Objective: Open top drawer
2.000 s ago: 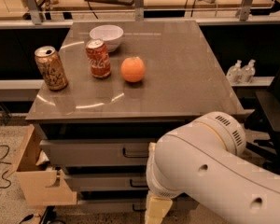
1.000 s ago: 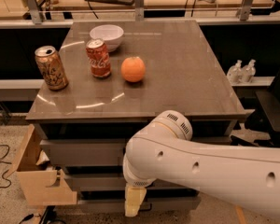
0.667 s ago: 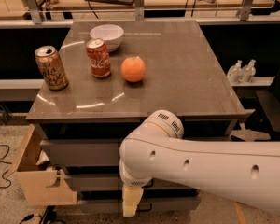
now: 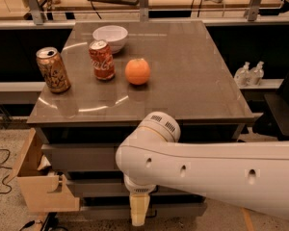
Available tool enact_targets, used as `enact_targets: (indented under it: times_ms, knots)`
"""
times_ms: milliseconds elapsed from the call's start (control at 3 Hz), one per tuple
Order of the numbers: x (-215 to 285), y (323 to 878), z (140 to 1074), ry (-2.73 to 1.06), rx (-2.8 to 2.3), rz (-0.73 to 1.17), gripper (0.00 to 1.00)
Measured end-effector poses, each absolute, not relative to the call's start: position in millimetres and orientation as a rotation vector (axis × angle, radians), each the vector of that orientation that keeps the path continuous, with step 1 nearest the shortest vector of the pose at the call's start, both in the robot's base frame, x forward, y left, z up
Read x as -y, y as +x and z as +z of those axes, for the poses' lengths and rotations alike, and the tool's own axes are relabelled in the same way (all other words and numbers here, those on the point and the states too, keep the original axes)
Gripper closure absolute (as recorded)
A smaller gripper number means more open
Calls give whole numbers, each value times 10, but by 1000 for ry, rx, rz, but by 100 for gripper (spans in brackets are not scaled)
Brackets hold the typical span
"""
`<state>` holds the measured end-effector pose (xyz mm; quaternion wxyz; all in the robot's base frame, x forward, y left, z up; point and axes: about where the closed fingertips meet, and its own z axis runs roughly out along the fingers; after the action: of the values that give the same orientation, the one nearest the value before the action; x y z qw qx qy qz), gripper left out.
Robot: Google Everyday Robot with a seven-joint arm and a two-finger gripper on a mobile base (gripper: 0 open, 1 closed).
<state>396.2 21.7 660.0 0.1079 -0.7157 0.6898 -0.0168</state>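
The top drawer (image 4: 79, 158) is the grey front panel just under the dark tabletop (image 4: 183, 76) of the cabinet. It looks pushed in, flush with the cabinet. Its handle is hidden behind my white arm (image 4: 207, 172), which crosses the drawer fronts from the right. My gripper (image 4: 138, 208) hangs down from the arm's wrist as a cream-coloured tip in front of the lower drawers (image 4: 96, 186), below the top drawer's level and near the cabinet's middle.
On the tabletop stand a gold can (image 4: 53, 70), a red cola can (image 4: 101, 60), a white bowl (image 4: 111, 36) and an orange (image 4: 137, 71). A wooden box (image 4: 38, 184) sits left of the cabinet. Two small bottles (image 4: 249, 73) and a black chair (image 4: 282, 114) are at the right.
My arm has swung left across the drawer fronts, carrying the gripper from right of centre to the cabinet's middle. The drawers and tabletop items have not moved.
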Motion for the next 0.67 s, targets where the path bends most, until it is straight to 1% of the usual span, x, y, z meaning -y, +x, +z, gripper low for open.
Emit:
enact_targets:
  times_ms: [333, 667]
  knots:
    - [-119, 3940, 6595, -2130, -2065, -85, 0]
    - [-124, 3962, 6549, -2152, -2069, -82, 0]
